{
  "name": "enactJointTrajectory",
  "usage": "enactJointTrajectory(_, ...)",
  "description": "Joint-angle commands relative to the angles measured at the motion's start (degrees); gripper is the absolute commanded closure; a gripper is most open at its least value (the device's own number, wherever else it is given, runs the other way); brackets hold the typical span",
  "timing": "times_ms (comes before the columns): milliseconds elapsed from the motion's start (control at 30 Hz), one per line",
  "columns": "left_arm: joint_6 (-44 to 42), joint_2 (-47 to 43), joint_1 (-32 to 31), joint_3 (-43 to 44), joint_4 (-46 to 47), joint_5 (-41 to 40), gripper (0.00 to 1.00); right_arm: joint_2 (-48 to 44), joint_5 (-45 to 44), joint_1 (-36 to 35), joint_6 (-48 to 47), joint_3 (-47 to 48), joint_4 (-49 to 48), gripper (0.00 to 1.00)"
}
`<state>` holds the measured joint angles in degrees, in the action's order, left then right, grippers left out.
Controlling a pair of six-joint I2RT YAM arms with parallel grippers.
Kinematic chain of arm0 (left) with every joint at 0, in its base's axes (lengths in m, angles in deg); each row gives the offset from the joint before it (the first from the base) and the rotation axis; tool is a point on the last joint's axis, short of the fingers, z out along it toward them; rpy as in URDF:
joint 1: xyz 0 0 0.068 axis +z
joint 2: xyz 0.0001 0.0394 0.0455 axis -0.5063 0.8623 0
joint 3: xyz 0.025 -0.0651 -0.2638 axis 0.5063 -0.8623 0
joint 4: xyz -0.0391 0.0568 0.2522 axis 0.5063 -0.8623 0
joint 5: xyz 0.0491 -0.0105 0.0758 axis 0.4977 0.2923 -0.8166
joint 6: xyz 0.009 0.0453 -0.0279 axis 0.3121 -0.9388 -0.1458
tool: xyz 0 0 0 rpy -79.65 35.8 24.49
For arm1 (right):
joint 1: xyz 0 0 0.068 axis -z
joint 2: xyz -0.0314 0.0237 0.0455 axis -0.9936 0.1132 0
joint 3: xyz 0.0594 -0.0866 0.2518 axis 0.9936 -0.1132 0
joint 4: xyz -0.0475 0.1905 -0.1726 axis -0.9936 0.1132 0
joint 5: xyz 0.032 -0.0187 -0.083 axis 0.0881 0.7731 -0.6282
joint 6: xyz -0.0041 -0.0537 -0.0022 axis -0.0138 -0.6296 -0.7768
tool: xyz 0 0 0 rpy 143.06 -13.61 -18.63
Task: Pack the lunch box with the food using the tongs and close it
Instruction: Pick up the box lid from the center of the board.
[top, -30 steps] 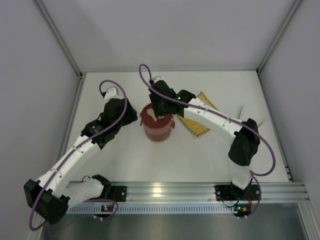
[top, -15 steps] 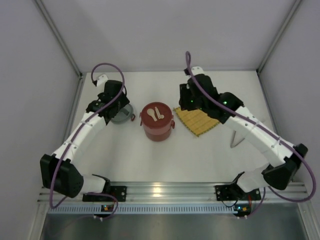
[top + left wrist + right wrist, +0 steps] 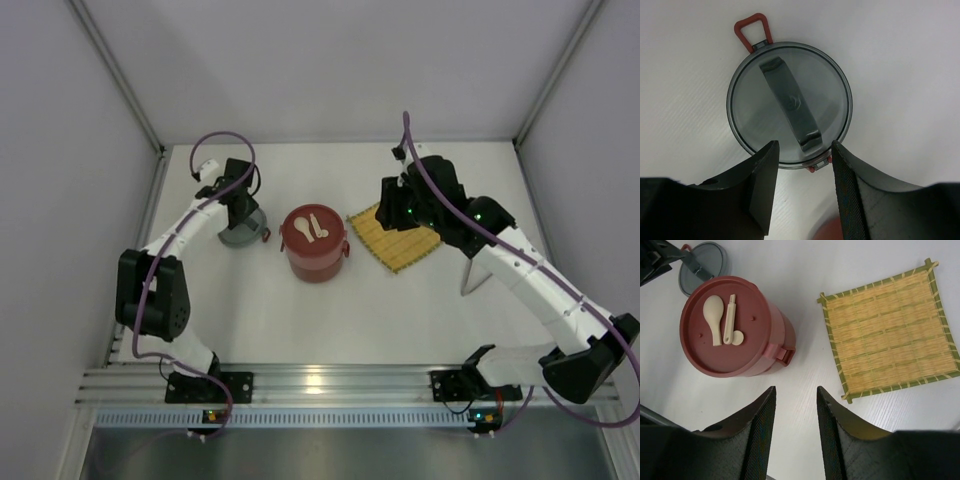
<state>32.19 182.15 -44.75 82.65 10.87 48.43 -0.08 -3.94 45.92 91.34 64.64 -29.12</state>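
While lunch box [image 3: 316,245] stands stacked on tabletop [image 3: 400,320], no food showing | grey cover [image 3: 789,104] off, left of it; closing likely unfinished | left tool [image 3: 803,150], right tool [image 3: 795,392] both parted, empty | tongs [image 3: 468,282] lie unheld

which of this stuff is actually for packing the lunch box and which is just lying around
For the job: lunch box; tongs, partly hidden; grey lid with red clips, probably the box's. No food in view.
Lying about: woven mat; beige spoon and stick on the box's top.
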Motion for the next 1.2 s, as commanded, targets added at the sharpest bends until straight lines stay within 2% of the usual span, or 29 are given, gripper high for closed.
enactJointTrajectory(0, 3.01, 1.61, 0.96, 2.48, 1.62, -3.38, 0.49, -0.37, 2.68, 0.84, -0.48, 0.02, -4.44, 0.62)
enactJointTrajectory(833, 8.02, 8.46, 2.29, 1.25, 5.49, -0.05, 0.42, 0.5, 3.55, 1.55, -0.39, -0.68, -4.71, 0.61)
enactJointTrajectory(1100, 9.25, 10.66, 2.46, 2.4, 5.76, 0.49, 0.46, 0.07, 3.55, 1.81, -0.3, -1.39, -4.53, 0.61)
enactJointTrajectory(1167, 9.86, 10.4, 2.46, 1.87, 6.02, 0.31, 0.5, -0.02, 3.47, 1.81, -0.3, -1.48, -4.62, 0.61)
